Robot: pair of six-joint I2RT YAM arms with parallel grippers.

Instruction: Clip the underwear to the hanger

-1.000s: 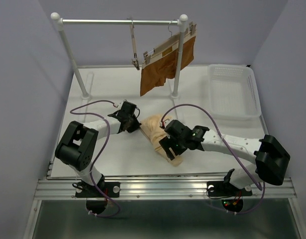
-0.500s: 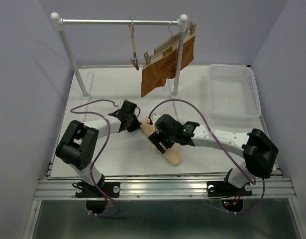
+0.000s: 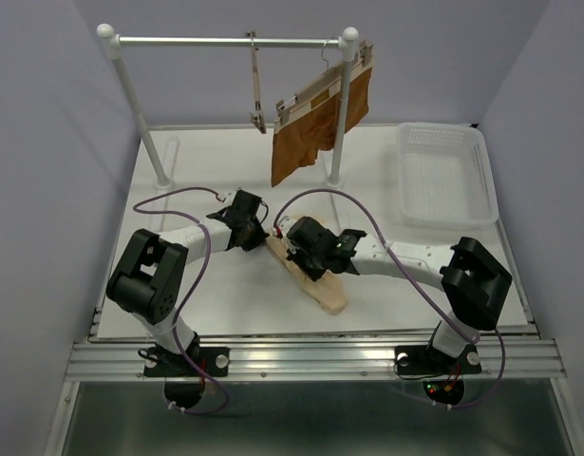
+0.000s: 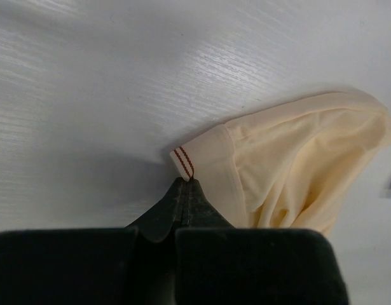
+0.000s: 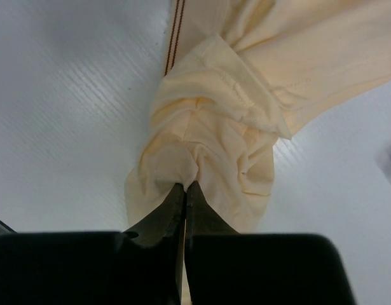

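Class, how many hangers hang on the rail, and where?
2. The empty hanger hangs midway along the rail; the second hanger, carrying rust-brown cloth, hangs by the right post. None seems hidden.

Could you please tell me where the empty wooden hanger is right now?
In the top view, the hanger hangs from the rail at the back of the table, just left of the hanging brown garment.

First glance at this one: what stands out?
At the middle of the table, both grippers are shut on the pale underwear: the left gripper pinches its striped waistband corner, the right gripper a bunched fold. Behind, on the rack, the bare wooden hanger hangs beside a rust-brown garment already clipped up.
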